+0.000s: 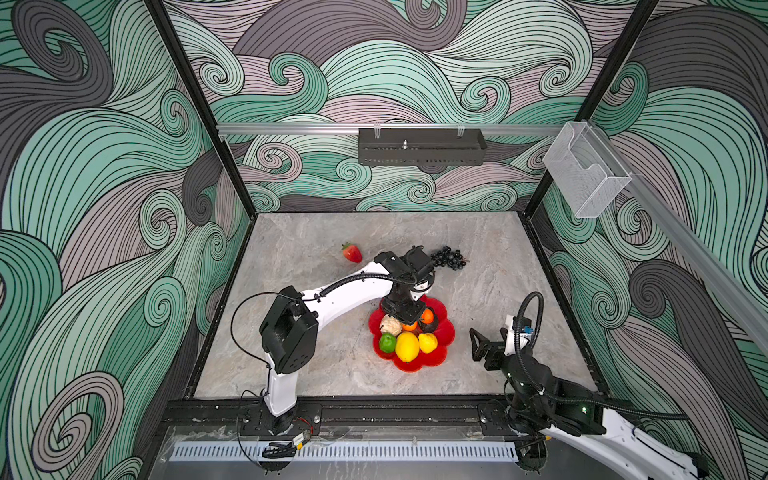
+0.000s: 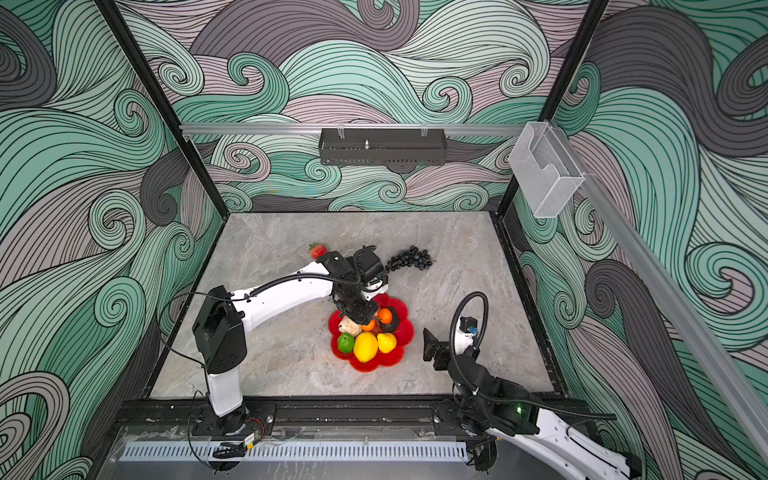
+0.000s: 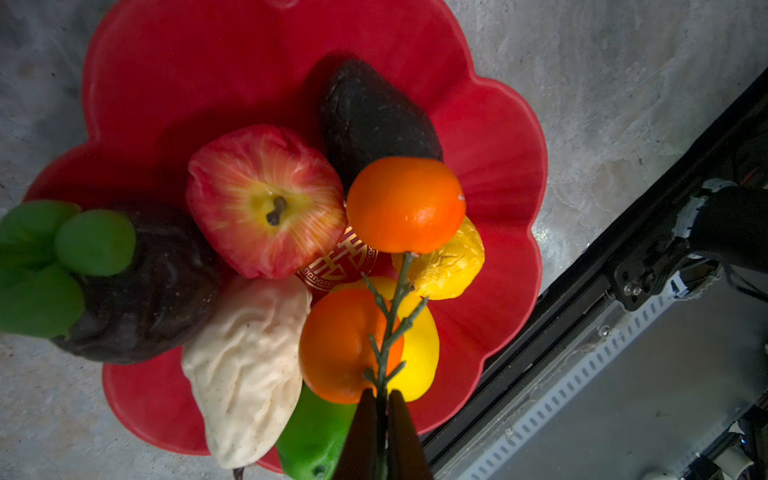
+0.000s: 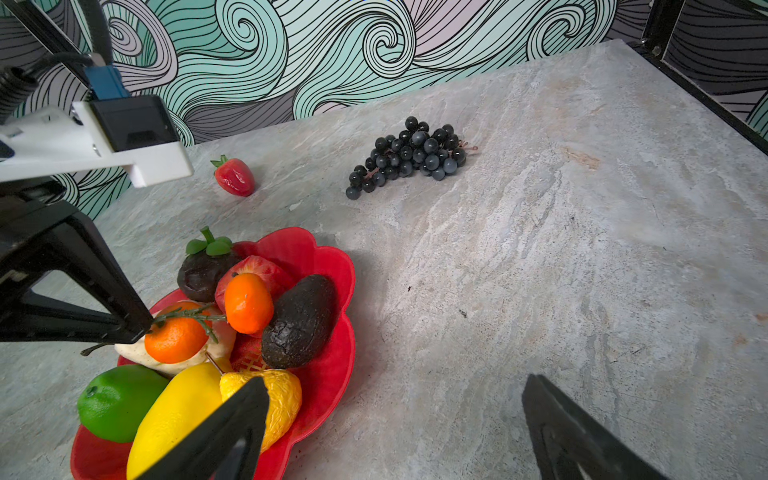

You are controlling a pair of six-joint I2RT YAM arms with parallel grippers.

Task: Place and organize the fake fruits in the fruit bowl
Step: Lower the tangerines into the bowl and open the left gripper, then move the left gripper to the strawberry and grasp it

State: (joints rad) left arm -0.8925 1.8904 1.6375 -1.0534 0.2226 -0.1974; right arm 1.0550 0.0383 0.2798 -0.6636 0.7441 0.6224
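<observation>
In both top views the shiny red flower-shaped fruit bowl [image 1: 446, 332] sits near the middle of the grey stone-look table [image 1: 311, 361]. It already holds many plastic fruits. The left end effector [image 1: 405, 318] hangs right over the bowl. The right end effector [image 1: 478, 340] is beside the bowl, apart from it. Two fruits lie on the table well behind the bowl: a red plastic strawberry [image 1: 352, 252] and a dark bunch of plastic grapes [image 2: 409, 258].

In the left wrist view the left end effector [image 3: 381, 397] is pinched tight on a thin green twig [image 3: 395, 299] that carries two small plastic oranges [image 3: 405, 203]. The oranges seem to rest on top of the other fruits in the bowl, so I think this step is setting them down. The next move calls for letting go of the twig and lifting straight up, so nothing gets knocked out.

In the right wrist view the right end effector [image 4: 395, 380] is spread wide with nothing in it. The strawberry [image 4: 235, 176] and the grapes [image 4: 409, 156] are not in the bowl yet. I think one of them should be picked next
</observation>
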